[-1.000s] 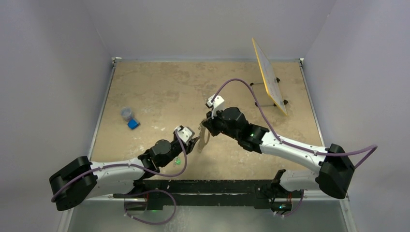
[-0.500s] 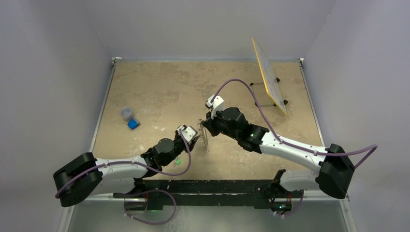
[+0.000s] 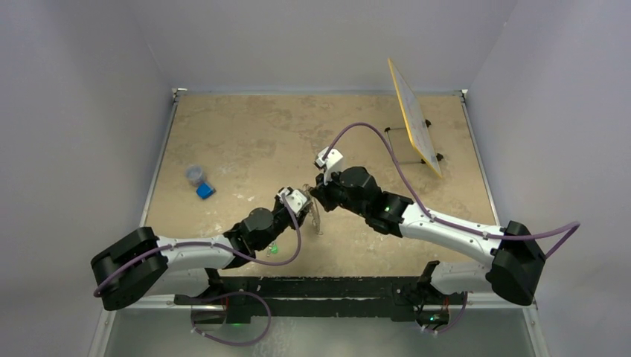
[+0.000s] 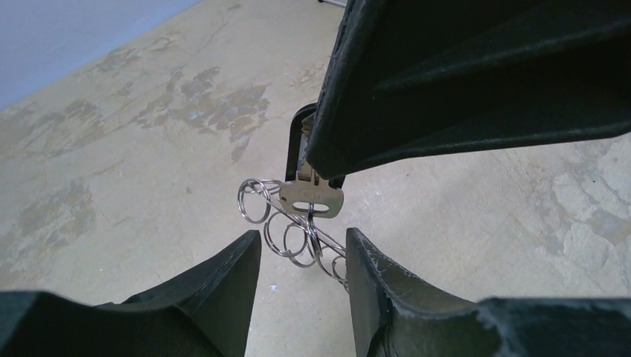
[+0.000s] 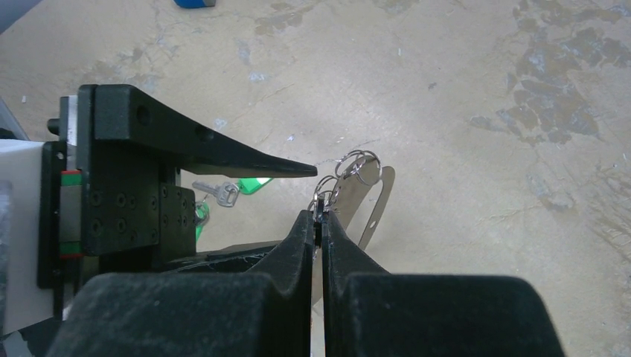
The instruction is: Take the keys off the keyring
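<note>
Holding the left gripper (image 4: pixel 303 239) spread around the rings (image 4: pixel 286 239), likely lining up to grip them. Just beyond, pinching a key (image 4: pixel 311 196) tight in the right gripper (image 5: pixel 318 217) and dangling the keyring (image 5: pixel 378 199) above the table (image 5: pixel 484 89), probably anchoring it for pulling apart.

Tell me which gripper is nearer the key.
Right. The right gripper is shut on the key, with only the key's head showing. The left gripper is open close by, not touching the key, and the hanging rings show between its fingers.
</note>
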